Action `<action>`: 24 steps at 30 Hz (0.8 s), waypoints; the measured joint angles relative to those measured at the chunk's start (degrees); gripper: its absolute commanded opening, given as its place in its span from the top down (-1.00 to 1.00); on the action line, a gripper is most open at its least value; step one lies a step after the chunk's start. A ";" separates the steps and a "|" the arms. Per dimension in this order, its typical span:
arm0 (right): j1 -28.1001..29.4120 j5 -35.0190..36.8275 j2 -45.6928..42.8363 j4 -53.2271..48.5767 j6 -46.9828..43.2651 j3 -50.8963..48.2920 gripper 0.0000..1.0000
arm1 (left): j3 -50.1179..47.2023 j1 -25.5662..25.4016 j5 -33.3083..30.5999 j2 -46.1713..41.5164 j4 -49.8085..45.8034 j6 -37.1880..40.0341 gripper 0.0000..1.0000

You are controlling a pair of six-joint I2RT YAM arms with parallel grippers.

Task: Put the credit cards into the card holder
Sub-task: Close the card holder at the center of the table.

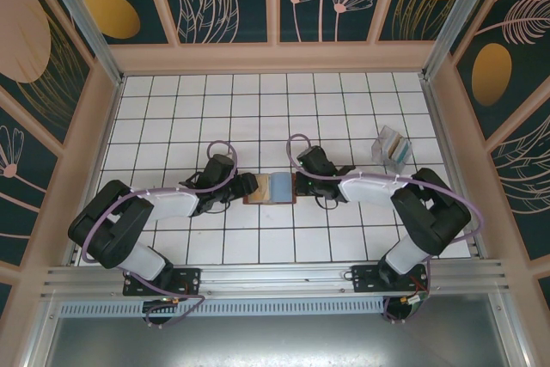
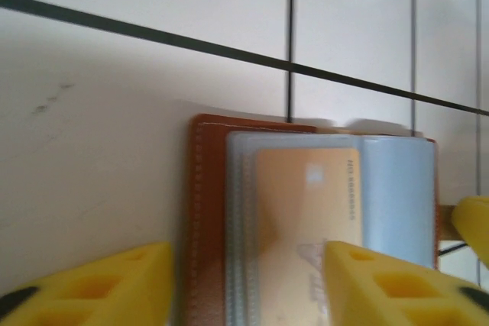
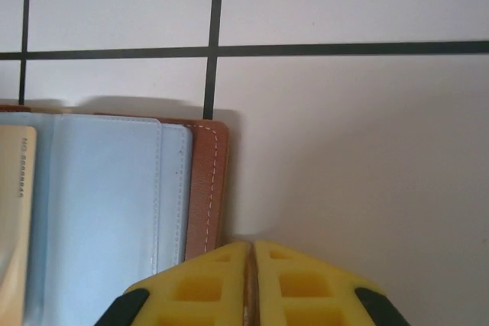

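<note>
The brown leather card holder [image 1: 269,187] lies open and flat on the tiles between both grippers. Its left half [image 2: 205,211] carries clear sleeves with a tan card [image 2: 306,211] inside. Its right half shows a light blue stitched pocket [image 3: 107,211]. My left gripper [image 2: 244,288] is open, with its yellow fingers [image 2: 99,288] straddling the holder's left edge and sleeves. My right gripper [image 3: 250,284] is shut at the holder's right edge [image 3: 206,188], a thin brown sliver pinched between its fingers. In the top view the left gripper [image 1: 249,185] and right gripper [image 1: 301,183] flank the holder.
A translucent striped packet [image 1: 393,148] stands at the back right, apart from the arms. White tiled floor [image 1: 258,118] spreads behind the holder. Pink-framed dark teal walls [image 1: 447,126] close in both sides and the back.
</note>
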 measured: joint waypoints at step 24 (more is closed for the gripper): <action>0.39 -9.03 3.43 12.55 3.63 -2.45 0.92 | -3.15 0.79 7.74 -8.37 6.51 -1.33 -0.11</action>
